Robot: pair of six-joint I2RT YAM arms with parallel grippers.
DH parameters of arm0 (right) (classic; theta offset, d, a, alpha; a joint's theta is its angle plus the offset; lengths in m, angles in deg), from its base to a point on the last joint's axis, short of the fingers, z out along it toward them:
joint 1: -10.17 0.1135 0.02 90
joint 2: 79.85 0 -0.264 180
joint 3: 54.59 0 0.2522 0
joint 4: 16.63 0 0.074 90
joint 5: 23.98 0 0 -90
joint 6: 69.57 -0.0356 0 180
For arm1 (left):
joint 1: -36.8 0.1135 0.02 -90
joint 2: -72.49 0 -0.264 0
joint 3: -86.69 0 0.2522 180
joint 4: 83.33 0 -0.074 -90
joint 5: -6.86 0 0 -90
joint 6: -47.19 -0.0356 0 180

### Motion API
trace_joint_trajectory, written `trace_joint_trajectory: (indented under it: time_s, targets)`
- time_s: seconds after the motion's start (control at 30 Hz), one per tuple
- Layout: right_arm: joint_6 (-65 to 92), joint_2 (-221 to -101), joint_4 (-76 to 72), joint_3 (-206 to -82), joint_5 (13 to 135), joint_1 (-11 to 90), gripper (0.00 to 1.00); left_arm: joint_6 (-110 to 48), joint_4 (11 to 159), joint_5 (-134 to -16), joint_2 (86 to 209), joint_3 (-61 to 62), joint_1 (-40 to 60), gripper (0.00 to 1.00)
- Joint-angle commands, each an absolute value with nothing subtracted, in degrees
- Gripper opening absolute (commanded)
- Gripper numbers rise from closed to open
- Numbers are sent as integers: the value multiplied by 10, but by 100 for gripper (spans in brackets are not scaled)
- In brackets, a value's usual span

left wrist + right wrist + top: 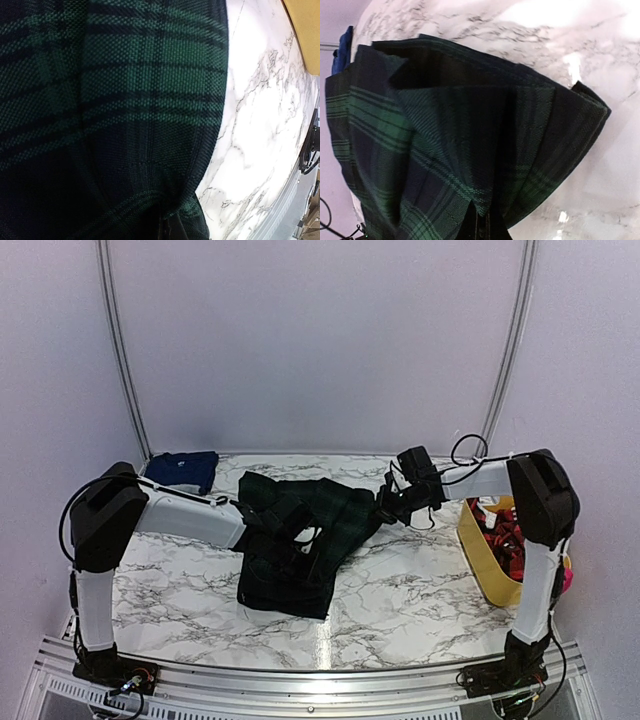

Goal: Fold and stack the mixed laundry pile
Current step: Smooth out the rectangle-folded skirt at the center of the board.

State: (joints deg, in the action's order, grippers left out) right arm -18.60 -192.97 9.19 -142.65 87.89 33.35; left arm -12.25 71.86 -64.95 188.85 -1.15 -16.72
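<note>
Both are pinched shut on the plaid garment (300,540), mid-counter (400,590): left end effector (170,226) on its front part, right end effector (383,506) at its right corner. Lift evenly, pull taut, then lay it flat before you fold.

Green-and-navy plaid garment (345,512), navy-blue cloth (185,470), yellow tub (485,562), white grey-veined marble table (420,585).

Dark green-and-navy plaid garment (345,518), rumpled, sprawled across mid-worktop (400,590), right edge raised off the marble. Plain navy-blue cloth (185,468), a compact bundle at the far left corner. Red-and-black piece (503,538) bunched at far right; small pink piece (568,578) just beyond, mostly hidden.
</note>
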Motion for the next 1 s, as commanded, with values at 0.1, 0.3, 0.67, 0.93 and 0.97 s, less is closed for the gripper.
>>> trace_joint_trajectory:
  time_s: [0.1, 0.3, 0.67, 0.93, 0.97]
  targets:
    - [-158, -1992, 95, -1461, 851, 315, 2, -141, 651, -669, 1919, -19, -177, 0]
    - [-142, -1914, 106, -1486, 872, 316, 50, -153, 653, -680, 1911, -12, -186, 11]
    - [-214, -1905, -24, -1458, 964, 394, 45, -184, 664, -686, 1900, -11, -186, 20]
    - [-282, -1984, -112, -1377, 1004, 433, 22, -181, 673, -706, 1841, -7, -184, 29]
    - [-282, -1993, -112, -1367, 1006, 434, 21, -180, 674, -706, 1825, -7, -184, 37]
